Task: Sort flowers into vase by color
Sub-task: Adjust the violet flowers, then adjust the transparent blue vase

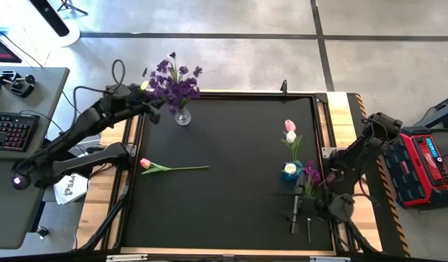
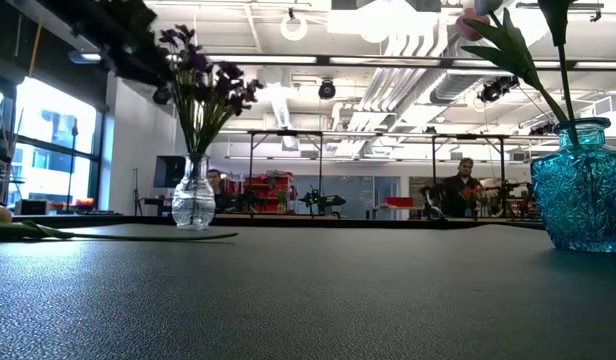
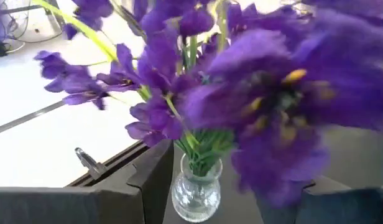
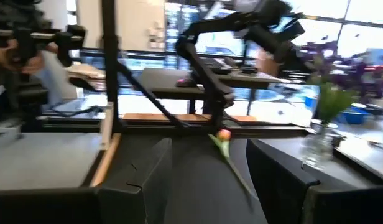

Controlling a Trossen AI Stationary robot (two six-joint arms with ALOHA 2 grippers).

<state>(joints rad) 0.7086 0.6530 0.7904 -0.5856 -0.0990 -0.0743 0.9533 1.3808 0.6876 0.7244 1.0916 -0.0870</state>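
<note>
At the black mat's [image 1: 231, 196] ten o'clock, the left gripper [image 1: 153, 106] hovers just beside the purple clustered-blossom sprays [image 1: 173, 82] standing in a small clear glass vase [image 1: 182, 116], its two dark fingers [image 3: 148, 180] spread apart with nothing between them. Toward nine o'clock a slim pink-budded tulip on a long green stem [image 1: 169, 168] lies flat on the mat, well apart from both vases. At three o'clock a faceted turquoise glass vase [image 1: 294, 172] holds pink and white tulips [image 1: 290, 131], and just beyond it at four o'clock the right gripper [image 1: 309, 207] rests low by a purple spray [image 1: 312, 175], fingers [image 4: 138, 180] parted and empty.
</note>
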